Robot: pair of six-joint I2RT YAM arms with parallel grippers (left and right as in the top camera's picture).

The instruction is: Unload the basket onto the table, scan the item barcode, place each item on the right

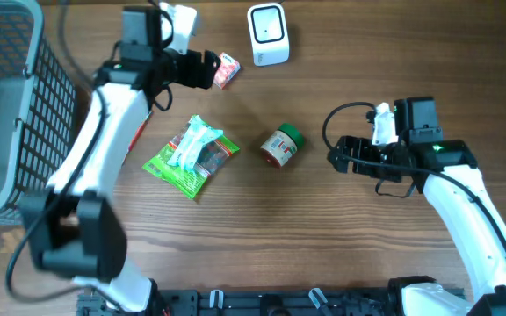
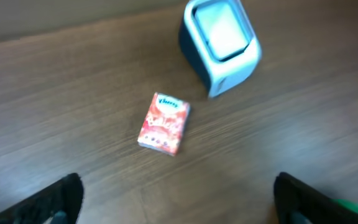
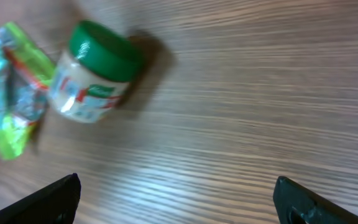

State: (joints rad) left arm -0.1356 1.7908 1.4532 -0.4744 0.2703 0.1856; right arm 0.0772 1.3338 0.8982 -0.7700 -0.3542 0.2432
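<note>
Left gripper is up at the far side of the table, fingers spread wide with nothing between them; right in front of it lies the red pack, flat on the wood, printed face up. In the overhead view the gripper's tip sits just beside the pack's near edge; touching or a hair apart, I cannot tell. The scanner stands near the pack, window tilted upward, nothing held before it.

Over on the other side, the right gripper hovers with its fingers parted and empty; the green-lidded jar lies on its side ahead of it, a little apart, and the green packet rests just beyond the jar. A grey basket waits at the left edge of the table.

So where are we? Early, by my reading; every item is down on the wood, none gripped, none shown to the scanner. The red pack looks like the first candidate. What's left is nearly the whole job: close on the pack, lift it, find the barcode — not visible on the upturned face — and turn that side to the scanner's window.
</note>
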